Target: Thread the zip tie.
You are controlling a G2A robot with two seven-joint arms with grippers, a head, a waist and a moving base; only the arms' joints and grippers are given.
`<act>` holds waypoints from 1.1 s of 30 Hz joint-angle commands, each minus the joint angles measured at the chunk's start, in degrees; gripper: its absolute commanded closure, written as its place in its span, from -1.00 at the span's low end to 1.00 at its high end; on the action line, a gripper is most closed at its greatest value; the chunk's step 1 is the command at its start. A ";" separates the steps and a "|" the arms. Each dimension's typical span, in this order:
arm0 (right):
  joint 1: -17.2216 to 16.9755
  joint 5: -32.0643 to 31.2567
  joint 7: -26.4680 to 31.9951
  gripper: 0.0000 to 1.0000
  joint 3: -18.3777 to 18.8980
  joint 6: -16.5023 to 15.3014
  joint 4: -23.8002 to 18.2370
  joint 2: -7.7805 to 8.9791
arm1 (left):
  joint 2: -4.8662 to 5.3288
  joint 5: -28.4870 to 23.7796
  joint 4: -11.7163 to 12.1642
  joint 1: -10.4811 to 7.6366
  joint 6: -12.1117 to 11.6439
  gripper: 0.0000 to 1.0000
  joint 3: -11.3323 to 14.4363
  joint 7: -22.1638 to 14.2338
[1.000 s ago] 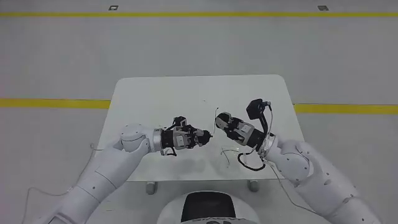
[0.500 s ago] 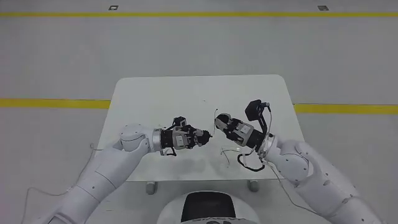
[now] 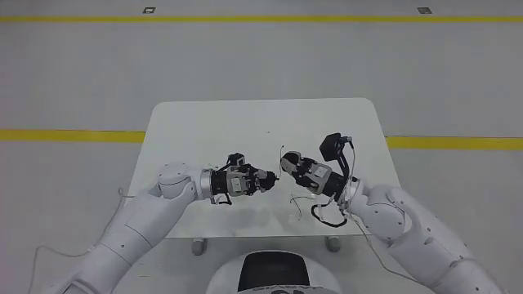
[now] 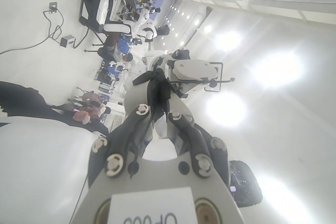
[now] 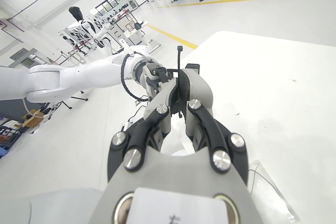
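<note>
- Black zip tie [image 5: 179, 70] — pinched in the right gripper [image 5: 179, 93], whose ribbed pads are pressed together on the lower part of the strap.
- The strap stands roughly upright between the pads. Its square head is at the free upper end, and a short stub pokes out below the pads.
- The tie is held in the air above the white table [image 3: 245, 122], over the near middle of the top and clear of the surface.
- The left gripper [image 4: 157, 93] has its fingers drawn together at the tips. Cannot tell whether anything sits between them — only dark pad rubber shows at the pinch.
- Top view: the two grippers face each other tip to tip and very near, the left one slightly closer to the robot. The tie's head rises on the right gripper's side, just past the left tips.
- Right wrist view: the left gripper sits just behind the strap, about level with its mid-length. Contact between the two is unclear.
- Thin dark strands [image 3: 301, 202] lie on the table near its front edge, beside the right wrist and apart from the held tie.
- A yellow line [image 3: 82, 135] crosses the pale floor on either side of the table.
</note>
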 commanded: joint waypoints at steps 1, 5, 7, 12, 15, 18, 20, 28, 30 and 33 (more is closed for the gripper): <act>0.22 0.07 -0.09 1.00 -0.27 0.00 0.19 0.03 | 0.00 0.00 0.00 0.00 0.00 1.00 0.00 0.00; 0.64 0.21 -0.16 1.00 -0.73 0.00 0.45 0.10 | 0.00 0.00 0.00 0.00 0.00 1.00 0.00 0.00; 0.82 0.23 -0.22 1.00 -0.95 0.00 0.61 0.14 | 0.00 0.00 0.00 0.00 0.00 1.00 0.00 0.00; 1.11 0.23 -0.44 1.00 -1.41 0.00 0.99 0.24 | 0.00 0.00 0.00 0.00 0.00 1.00 0.00 0.00; 1.23 0.23 -0.55 1.00 -1.63 0.00 1.12 0.31 | 0.00 0.00 0.00 0.00 0.00 1.00 0.00 0.00; 1.35 0.01 -0.59 1.00 -1.83 0.00 1.23 0.38 | 0.00 0.00 0.00 0.00 0.00 1.00 0.00 0.00; 1.40 -0.10 -0.60 1.00 -1.99 0.00 1.23 0.41 | 0.00 0.00 0.00 0.00 0.00 1.00 0.00 0.00; 1.63 -0.24 -0.52 1.00 -2.48 0.00 1.24 0.59 | 0.00 0.00 0.00 0.00 0.00 1.00 0.00 0.00; 1.67 -0.23 -0.42 1.00 -2.58 0.00 1.25 0.64 | 0.00 0.00 0.00 0.00 0.00 1.00 0.00 0.00; 1.72 -0.42 -0.19 1.00 -2.72 0.00 1.25 0.73 | 0.00 0.00 0.00 0.00 0.00 1.00 0.00 0.00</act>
